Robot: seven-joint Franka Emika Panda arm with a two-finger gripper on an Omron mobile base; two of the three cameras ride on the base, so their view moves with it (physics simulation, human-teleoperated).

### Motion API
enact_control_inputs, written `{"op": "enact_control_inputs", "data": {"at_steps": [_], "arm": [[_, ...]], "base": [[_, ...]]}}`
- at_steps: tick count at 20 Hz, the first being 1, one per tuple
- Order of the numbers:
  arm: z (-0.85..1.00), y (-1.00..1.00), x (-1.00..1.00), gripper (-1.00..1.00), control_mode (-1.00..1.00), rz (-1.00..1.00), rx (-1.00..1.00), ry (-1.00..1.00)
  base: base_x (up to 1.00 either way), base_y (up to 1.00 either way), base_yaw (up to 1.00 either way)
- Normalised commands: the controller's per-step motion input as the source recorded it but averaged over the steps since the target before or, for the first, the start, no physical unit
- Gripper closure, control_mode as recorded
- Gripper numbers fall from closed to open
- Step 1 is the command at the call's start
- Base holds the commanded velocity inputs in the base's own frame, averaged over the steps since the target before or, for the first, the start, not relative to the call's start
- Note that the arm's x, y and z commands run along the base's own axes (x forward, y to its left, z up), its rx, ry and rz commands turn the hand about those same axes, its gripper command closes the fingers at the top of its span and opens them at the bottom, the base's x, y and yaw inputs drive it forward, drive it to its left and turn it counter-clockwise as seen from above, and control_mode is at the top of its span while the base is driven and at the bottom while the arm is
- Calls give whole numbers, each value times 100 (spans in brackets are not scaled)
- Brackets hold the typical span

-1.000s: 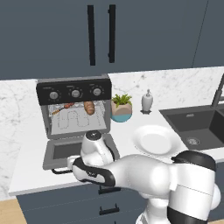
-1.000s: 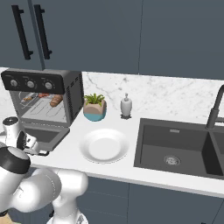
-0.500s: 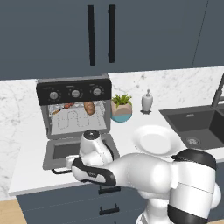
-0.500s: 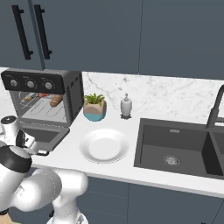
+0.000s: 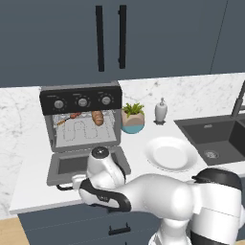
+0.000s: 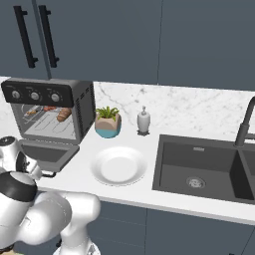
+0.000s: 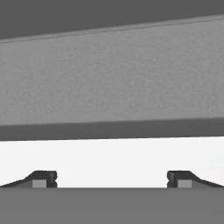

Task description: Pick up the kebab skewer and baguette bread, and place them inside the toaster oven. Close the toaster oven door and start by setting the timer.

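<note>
Holding nothing, your pincer (image 7: 112, 179) gapes wide at the lowered door's (image 5: 72, 165) front edge, ready to lift it; skewer (image 5: 67, 118) and baguette (image 5: 97, 117) lie inside the oven (image 5: 81, 119), at 12 o'clock.

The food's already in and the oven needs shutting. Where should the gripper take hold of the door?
Probably at the door's free front edge, by the black bar handle, coming from below and in front. The toaster oven door lies folded flat, hinged at the oven, so lifting the front edge swings it up. The gripper is open.
</note>
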Motion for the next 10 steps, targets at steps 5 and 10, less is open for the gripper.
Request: {"op": "enact_control_inputs", "data": {"at_steps": [5, 10], "arm": [[-26, 2, 1, -100, -100, 0, 0, 0], [-21, 4, 2, -100, -100, 0, 0, 0]], "base": [[0, 0, 0], [0, 0, 0]]}}
